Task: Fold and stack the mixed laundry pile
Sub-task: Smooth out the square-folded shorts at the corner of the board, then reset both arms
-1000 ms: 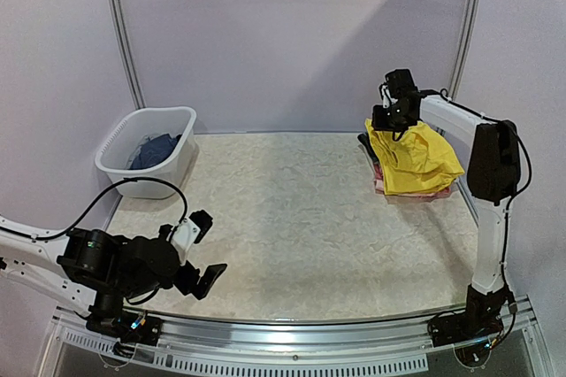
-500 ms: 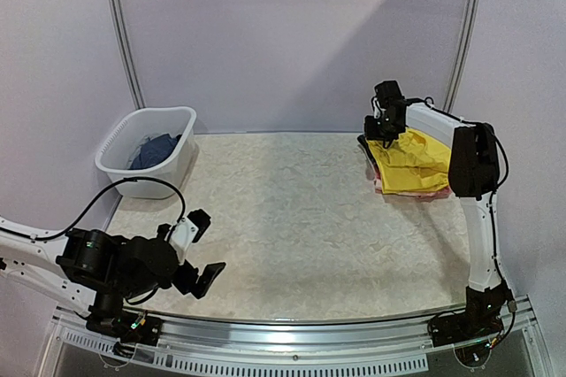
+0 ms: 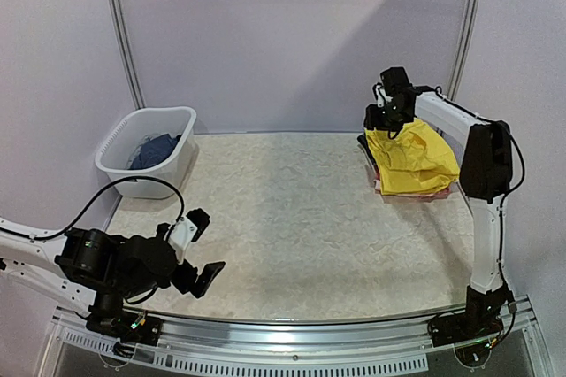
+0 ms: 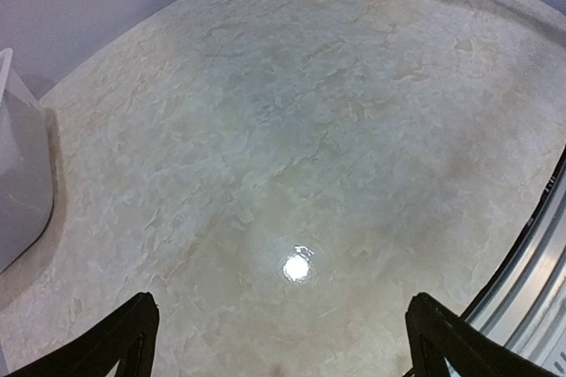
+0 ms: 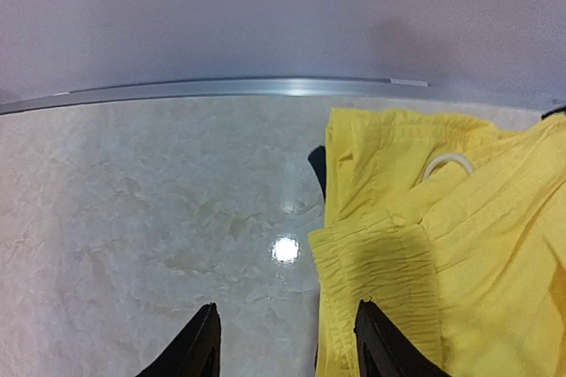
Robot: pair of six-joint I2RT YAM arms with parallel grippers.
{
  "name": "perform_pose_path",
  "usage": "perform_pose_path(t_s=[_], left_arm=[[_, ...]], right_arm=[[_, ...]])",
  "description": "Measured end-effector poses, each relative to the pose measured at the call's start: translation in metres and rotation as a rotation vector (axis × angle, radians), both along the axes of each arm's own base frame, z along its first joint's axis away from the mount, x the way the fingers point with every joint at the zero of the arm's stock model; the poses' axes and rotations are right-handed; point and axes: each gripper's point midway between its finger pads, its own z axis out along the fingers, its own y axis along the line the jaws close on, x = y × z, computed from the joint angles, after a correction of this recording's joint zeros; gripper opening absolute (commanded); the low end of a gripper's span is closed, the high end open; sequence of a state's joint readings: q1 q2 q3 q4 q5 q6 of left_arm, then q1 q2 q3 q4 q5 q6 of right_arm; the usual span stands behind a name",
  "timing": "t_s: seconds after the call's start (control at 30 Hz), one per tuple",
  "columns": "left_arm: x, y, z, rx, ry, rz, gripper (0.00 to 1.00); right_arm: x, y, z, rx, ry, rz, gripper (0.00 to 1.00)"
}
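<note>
Bright yellow shorts (image 3: 411,157) lie on top of a stack at the back right of the table, over a pink garment (image 3: 416,193) and a dark one (image 3: 364,142). My right gripper (image 3: 384,122) hovers at the stack's back left corner. In the right wrist view it (image 5: 286,324) is open with bare table between the fingers, and the right finger (image 5: 380,342) sits over the shorts' (image 5: 442,244) gathered waistband. A dark blue garment (image 3: 157,149) lies in the white basket (image 3: 133,129). My left gripper (image 3: 208,246) is open low over the front left table, holding nothing (image 4: 283,324).
The white slotted basket stands at the back left by the wall; its side (image 4: 18,173) shows in the left wrist view. The shorts' white drawstring (image 5: 447,163) loops out on top. A metal rail (image 5: 221,87) runs along the back wall just behind the stack.
My right gripper dipped toward the stack's back left corner, then came back up with its jaws wider. The yellow shorts shifted slightly on the stack. The left arm has not moved.
</note>
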State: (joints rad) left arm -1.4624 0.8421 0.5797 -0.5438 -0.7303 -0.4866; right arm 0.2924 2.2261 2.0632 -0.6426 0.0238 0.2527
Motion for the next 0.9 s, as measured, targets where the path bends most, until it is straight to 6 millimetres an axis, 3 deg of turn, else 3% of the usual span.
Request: perform_pose_path(t_s=[0.23,0.33,0.43,0.57,0.67,0.77,0.9], left_arm=[[0.002,-0.005,0.008,-0.002,-0.011,0.005,1.0],[0.003,-0.008,0.012,-0.002,-0.017,0.006,1.0],[0.004,-0.009,0.012,0.004,-0.021,0.005,1.0],[0.008,-0.01,0.012,0.024,-0.027,0.012,1.0],[0.013,-0.012,0.011,0.044,-0.03,0.019,0.99],[0.019,-0.016,0.012,0.052,-0.032,0.03,1.0],[0.027,-0.022,0.012,0.055,-0.026,0.044,1.0]], right_arm=[[-0.05,0.01,0.111,0.046,-0.17,0.054,0.67],[-0.079,0.012,0.134,0.068,-0.218,0.077,0.7],[-0.105,0.013,0.133,0.078,-0.221,0.092,0.72],[-0.138,0.012,0.117,0.094,-0.199,0.1,0.78],[-0.161,0.018,0.111,0.112,-0.198,0.12,0.75],[-0.188,0.029,0.115,0.138,-0.222,0.154,0.72],[-0.22,0.04,0.125,0.162,-0.265,0.178,0.82]])
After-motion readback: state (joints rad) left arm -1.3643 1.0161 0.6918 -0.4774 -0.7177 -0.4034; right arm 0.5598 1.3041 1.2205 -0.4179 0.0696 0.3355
